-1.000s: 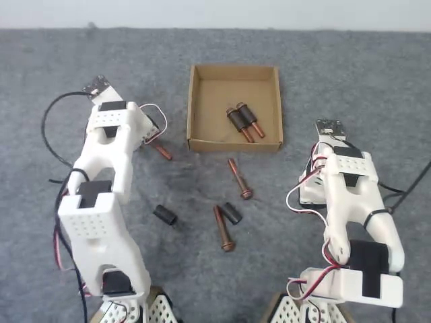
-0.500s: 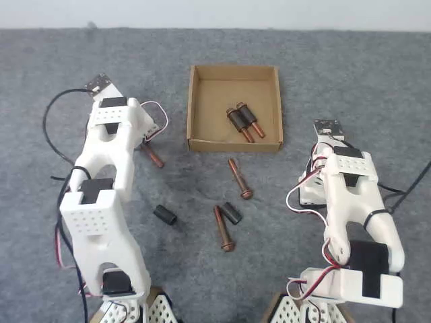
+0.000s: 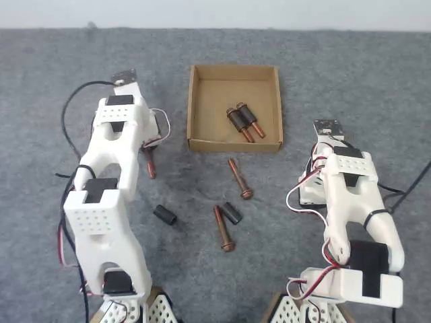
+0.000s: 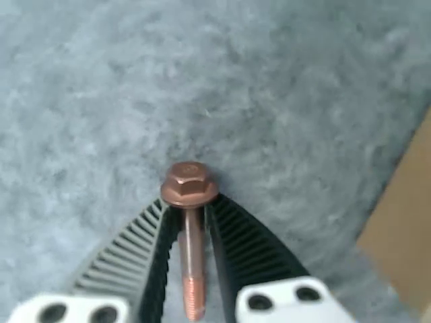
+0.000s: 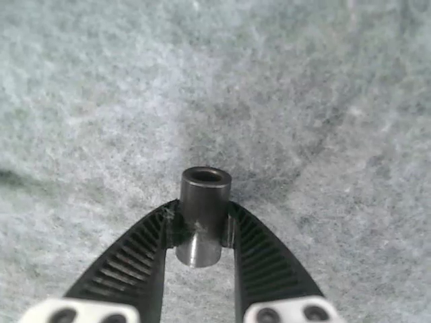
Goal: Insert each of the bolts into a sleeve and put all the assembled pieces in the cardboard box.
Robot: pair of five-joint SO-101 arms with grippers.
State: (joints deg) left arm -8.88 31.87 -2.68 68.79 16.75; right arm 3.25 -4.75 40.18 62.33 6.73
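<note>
My left gripper (image 4: 191, 214) is shut on a copper bolt (image 4: 190, 229), its hex head (image 4: 189, 183) sticking out past the fingertips. From above, this bolt (image 3: 149, 163) hangs left of the cardboard box (image 3: 234, 144). My right gripper (image 5: 200, 217) is shut on a dark sleeve (image 5: 203, 205), held upright with its bore open toward the camera; it sits under the right arm (image 3: 347, 182). Two assembled pieces (image 3: 244, 123) lie inside the box. Two loose bolts (image 3: 239, 177) (image 3: 223, 229) and two loose sleeves (image 3: 164, 214) (image 3: 232, 213) lie on the carpet in front of the box.
Grey carpet (image 3: 377, 87) covers the whole table. A corner of the box (image 4: 404, 235) shows close beside the left gripper. Cables loop beside both arms. Open carpet lies between the arms near the front edge.
The left arm has swung toward the box, and the held bolt has turned from slanting inward to pointing almost straight down the table. The right arm has kept still.
</note>
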